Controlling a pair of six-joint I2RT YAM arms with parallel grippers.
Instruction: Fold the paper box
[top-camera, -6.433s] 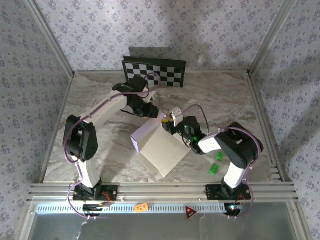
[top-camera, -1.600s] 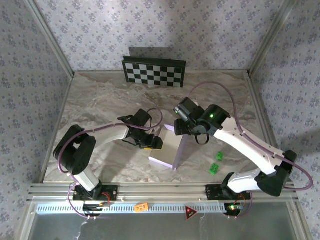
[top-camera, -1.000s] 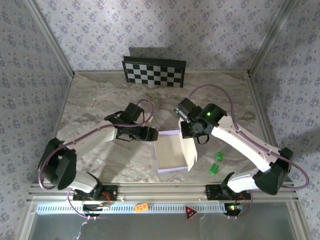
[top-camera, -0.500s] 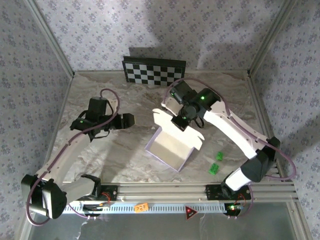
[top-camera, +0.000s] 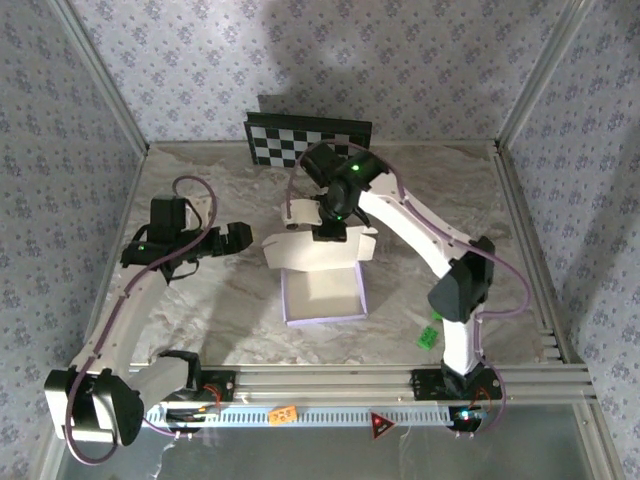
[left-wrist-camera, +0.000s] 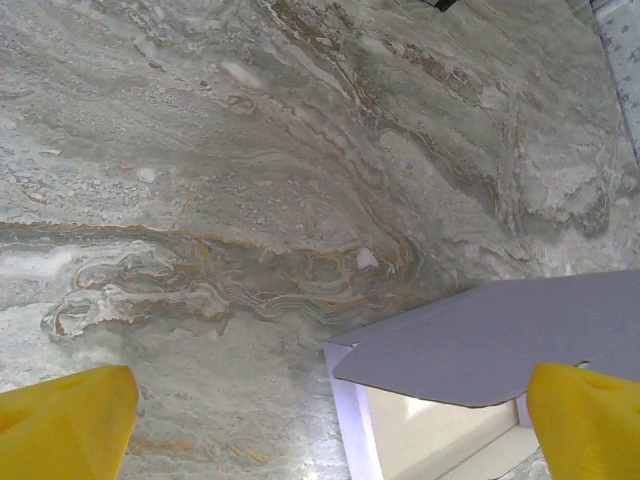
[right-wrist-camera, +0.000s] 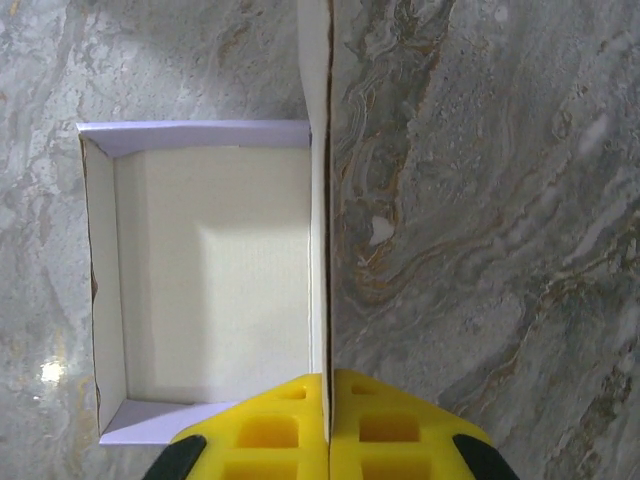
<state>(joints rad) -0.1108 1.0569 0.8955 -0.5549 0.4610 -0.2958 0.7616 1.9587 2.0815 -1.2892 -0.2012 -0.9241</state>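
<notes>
At mid-table we see the paper box (top-camera: 322, 292) lying as an open tray, its lid flap upright, the flap's edge pinched by our right gripper (top-camera: 331, 233). Our left gripper (top-camera: 237, 237) hangs spread wide, apart to the left, bare table (top-camera: 190, 300) around it.

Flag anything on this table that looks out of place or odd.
Small green bits lie near the right arm's base, apart from the paper box; they look like strays. The box itself is only half folded: its lid flap stands up, pinched in the right tool.
</notes>
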